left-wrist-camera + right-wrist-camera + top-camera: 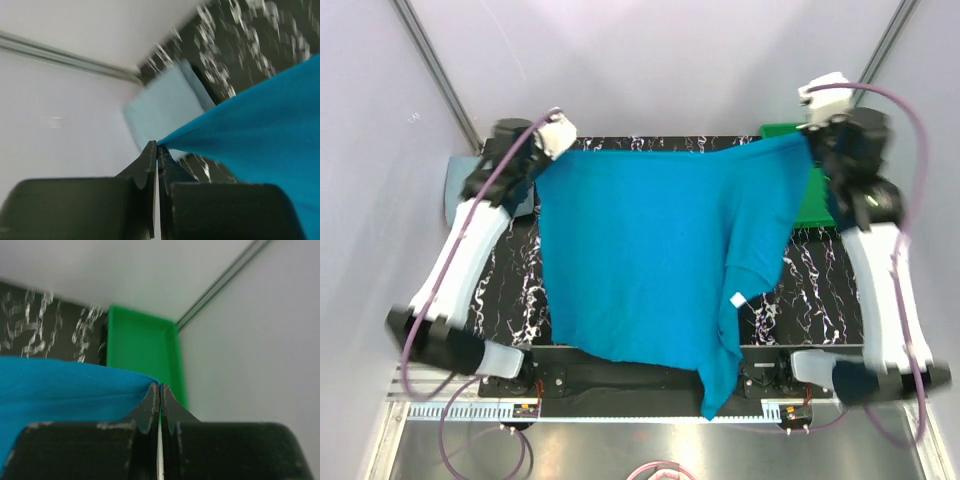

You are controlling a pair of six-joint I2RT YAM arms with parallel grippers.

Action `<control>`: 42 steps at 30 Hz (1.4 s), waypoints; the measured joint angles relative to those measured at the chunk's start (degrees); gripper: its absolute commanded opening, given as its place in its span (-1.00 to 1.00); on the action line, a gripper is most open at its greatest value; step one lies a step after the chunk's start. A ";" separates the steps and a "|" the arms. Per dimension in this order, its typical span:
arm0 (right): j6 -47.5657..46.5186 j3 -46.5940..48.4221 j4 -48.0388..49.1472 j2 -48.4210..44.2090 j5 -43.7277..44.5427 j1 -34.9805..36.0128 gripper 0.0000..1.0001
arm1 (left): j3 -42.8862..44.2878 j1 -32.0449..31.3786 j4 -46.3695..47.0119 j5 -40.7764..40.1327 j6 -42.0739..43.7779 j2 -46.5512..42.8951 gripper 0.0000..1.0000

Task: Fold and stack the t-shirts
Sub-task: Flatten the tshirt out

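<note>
Pale grey-blue t-shirt [457, 190]: lies at the left edge of the table [820, 285], mid-left of the top view, partly behind the left arm. Apart from both grippers. In the left wrist view [160, 107] it sits beyond the fingertips, blurred.

Left gripper [558, 150]: upper left of the top view, jaws clenched on the teal shirt's upper-left corner. In the wrist view [156, 146] the cloth runs straight out of the pinched tips toward the right.

Teal-blue t-shirt [650, 250]: stretched between the two grippers across the centre of the frame. The top edge is taut and the body hangs down over the table. One sleeve trails to the lower centre, past the near table edge. A small white tag [738, 299] shows right of centre.

Right gripper [812, 138]: upper right of the top view, jaws clamped on the shirt's upper-right corner. In the wrist view [159, 386] the hem enters the tips from the left.

Green tray [812, 205]: upper right, behind the right gripper, on the table's right edge. It is clear in the right wrist view [142, 347].

Count: two t-shirts, two grippers, one tray.
</note>
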 measured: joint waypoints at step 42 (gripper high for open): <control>3.39 37.07 -3.28 71.41 -10.78 -3.50 -1.00 | 33.55 5.38 -6.29 -8.61 -2.12 57.88 -1.00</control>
